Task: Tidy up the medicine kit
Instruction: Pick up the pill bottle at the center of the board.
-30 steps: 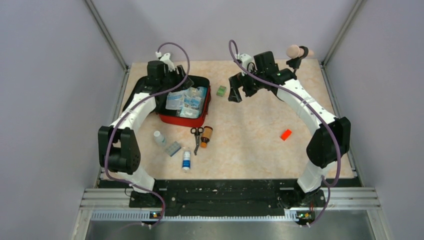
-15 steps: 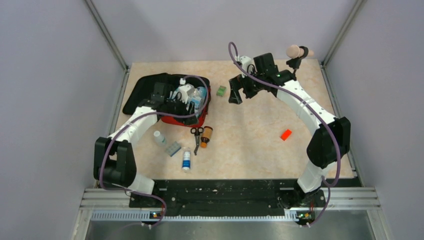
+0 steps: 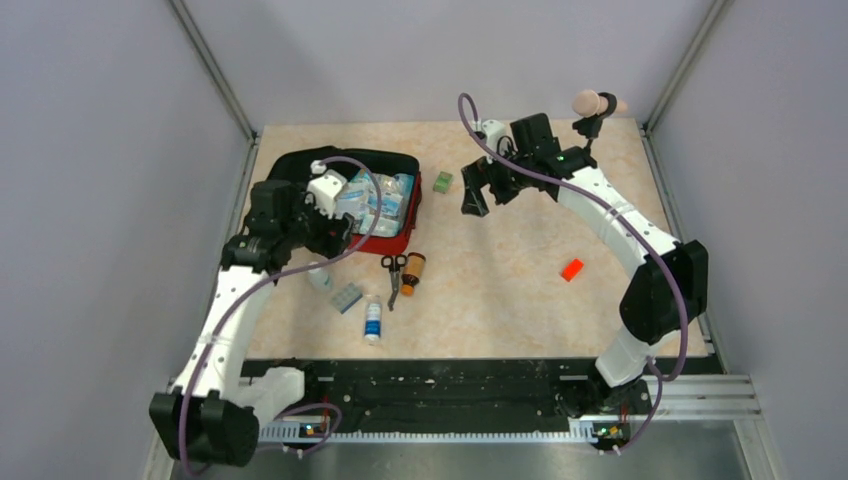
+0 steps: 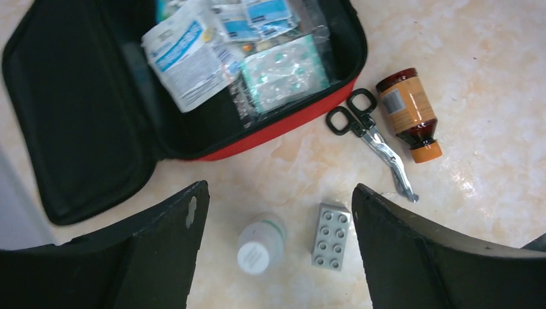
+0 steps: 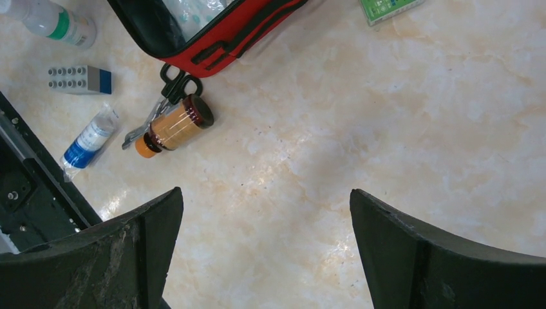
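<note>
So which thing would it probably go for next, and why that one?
Probably lower the left fingers around the small white-capped plastic bottle. They hang open over it, and it sits loose outside the kit beside a grey studded block. The red soft medicine kit just beyond lies open, with flat packets inside.

A beige marbled tabletop (image 3: 520,300) is enclosed by 3 plain grey walls (image 3: 90,200), joined at aluminium corner posts (image 3: 215,75); a metal rail (image 3: 710,395) is fixed along the near edge.
</note>
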